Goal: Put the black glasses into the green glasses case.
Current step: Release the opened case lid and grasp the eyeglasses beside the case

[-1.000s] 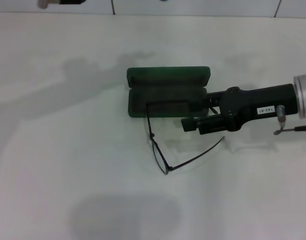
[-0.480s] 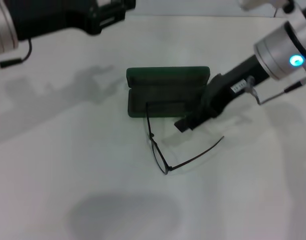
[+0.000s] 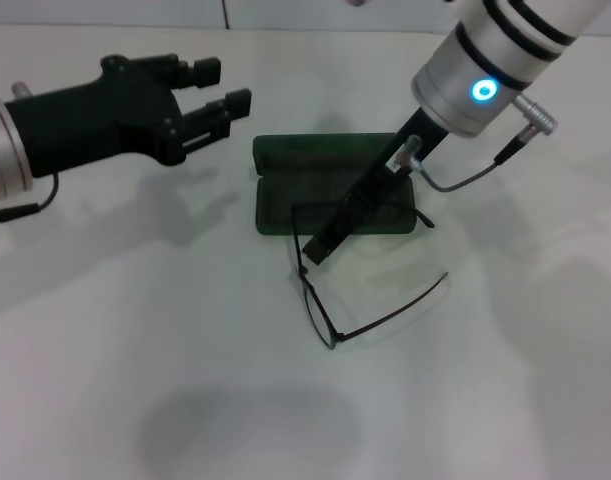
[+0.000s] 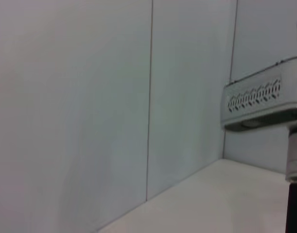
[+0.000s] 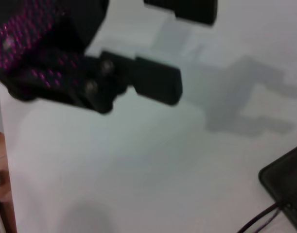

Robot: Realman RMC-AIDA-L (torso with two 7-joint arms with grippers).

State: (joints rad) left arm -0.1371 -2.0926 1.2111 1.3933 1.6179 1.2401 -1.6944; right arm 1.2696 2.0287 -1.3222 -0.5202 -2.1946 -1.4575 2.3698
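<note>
The left gripper (image 3: 217,98), fingers spread and empty, has swung in above the surface (image 3: 105,330), left of the green glasses case (image 3: 330,190). The black glasses (image 3: 330,300) still lie half out of the open case. The right gripper (image 3: 320,248) has tilted steeply over them; its state is unclear, and packing remains unfinished.

Case (image 3: 330,190) mid-table (image 3: 105,350); glasses (image 3: 330,310) half in, spilling toward robot; left tool (image 3: 230,92) beyond-left.
</note>
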